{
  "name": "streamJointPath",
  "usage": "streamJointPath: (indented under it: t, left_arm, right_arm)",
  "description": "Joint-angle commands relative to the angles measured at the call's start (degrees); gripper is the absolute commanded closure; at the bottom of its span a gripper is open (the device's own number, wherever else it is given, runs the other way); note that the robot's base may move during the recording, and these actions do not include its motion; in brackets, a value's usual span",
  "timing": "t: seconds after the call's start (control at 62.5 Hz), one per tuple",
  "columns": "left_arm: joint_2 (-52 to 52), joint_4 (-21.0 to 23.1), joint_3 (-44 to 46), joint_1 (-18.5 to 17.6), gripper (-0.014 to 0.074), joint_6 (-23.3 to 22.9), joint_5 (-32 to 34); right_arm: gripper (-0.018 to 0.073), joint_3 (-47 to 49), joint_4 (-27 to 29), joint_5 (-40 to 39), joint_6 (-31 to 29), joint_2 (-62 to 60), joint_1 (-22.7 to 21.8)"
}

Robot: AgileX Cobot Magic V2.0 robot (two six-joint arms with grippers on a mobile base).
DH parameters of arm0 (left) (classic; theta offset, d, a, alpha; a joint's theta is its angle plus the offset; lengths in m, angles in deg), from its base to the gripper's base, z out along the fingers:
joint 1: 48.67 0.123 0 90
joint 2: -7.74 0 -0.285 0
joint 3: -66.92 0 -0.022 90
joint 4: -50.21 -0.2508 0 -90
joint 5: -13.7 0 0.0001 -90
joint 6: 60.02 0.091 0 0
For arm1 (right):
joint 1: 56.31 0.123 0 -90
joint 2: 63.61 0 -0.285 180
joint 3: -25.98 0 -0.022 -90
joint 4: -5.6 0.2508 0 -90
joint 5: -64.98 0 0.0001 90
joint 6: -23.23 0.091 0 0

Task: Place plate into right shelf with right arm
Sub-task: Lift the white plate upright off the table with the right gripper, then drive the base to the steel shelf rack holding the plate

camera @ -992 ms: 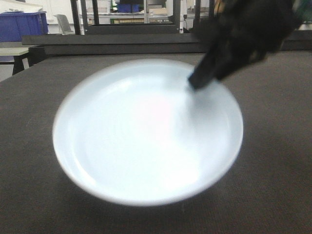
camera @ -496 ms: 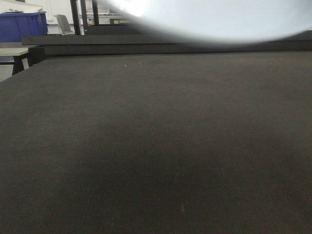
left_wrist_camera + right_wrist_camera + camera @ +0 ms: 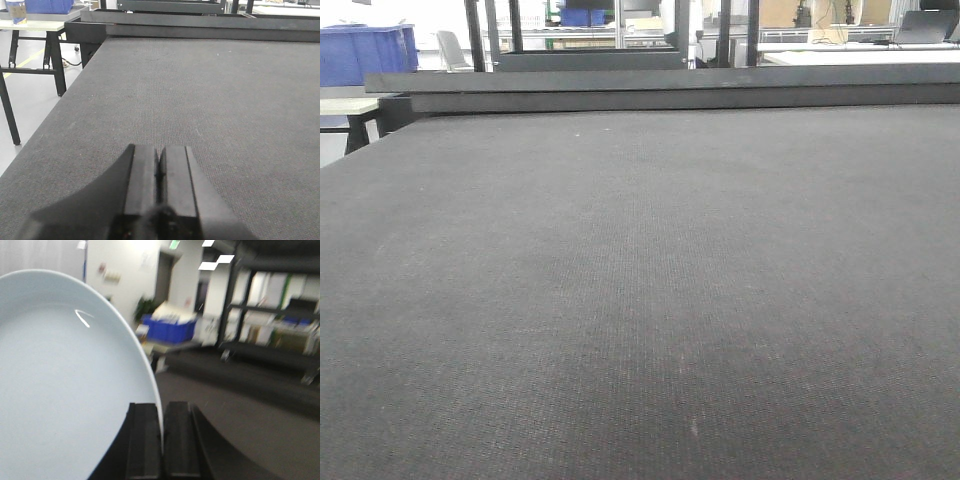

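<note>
One plate [image 3: 60, 390], up in air, rim pinched by right pincer [image 3: 161, 412]. Left pincer [image 3: 159, 157] pressed together, low over dark tabletop [image 3: 200, 90]; left edge near, wide flat room ahead. Two pincers.

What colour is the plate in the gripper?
Glossy white with a pale blue tint; the plate shows best in the right wrist view.

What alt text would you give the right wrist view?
Two black fingers clamp the rim of a glossy white plate, which fills the left of the frame. Behind it, blurred: a blue bin, dark shelves and a dark tabletop.
</note>
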Motion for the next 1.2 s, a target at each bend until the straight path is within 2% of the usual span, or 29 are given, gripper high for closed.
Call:
streamJointPath:
  t: [0.0, 0.144, 0.208, 0.528, 0.704, 1.184]
  left_arm:
    - [0.37, 0.33, -0.46, -0.37, 0.0643, -0.19, 4.99]
    - [0.37, 0.33, -0.46, -0.37, 0.0643, -0.19, 4.99]
    - [0.37, 0.33, -0.46, -0.37, 0.0643, -0.19, 4.99]
    - [0.37, 0.33, -0.46, -0.37, 0.0643, -0.19, 4.99]
    - [0.37, 0.33, -0.46, -0.37, 0.0643, -0.19, 4.99]
    - [0.37, 0.33, -0.46, -0.37, 0.0643, -0.19, 4.99]
  right_arm:
    - [0.0503, -1.79, 1.32, -14.06, 0.14, -2.23, -0.26]
    - [0.0503, -6.61, 1.32, -25.88, 0.14, -3.21, -0.26]
    - [0.0503, -7.60, 1.32, -27.27, 0.14, -3.21, -0.26]
    - [0.0503, -7.78, 1.37, -26.40, 0.24, -3.21, -0.26]
    - [0.0503, -7.78, 2.00, -21.96, 0.24, -3.21, -0.26]
    - [0.0503, -7.78, 2.00, -21.83, 0.24, -3.21, -0.26]
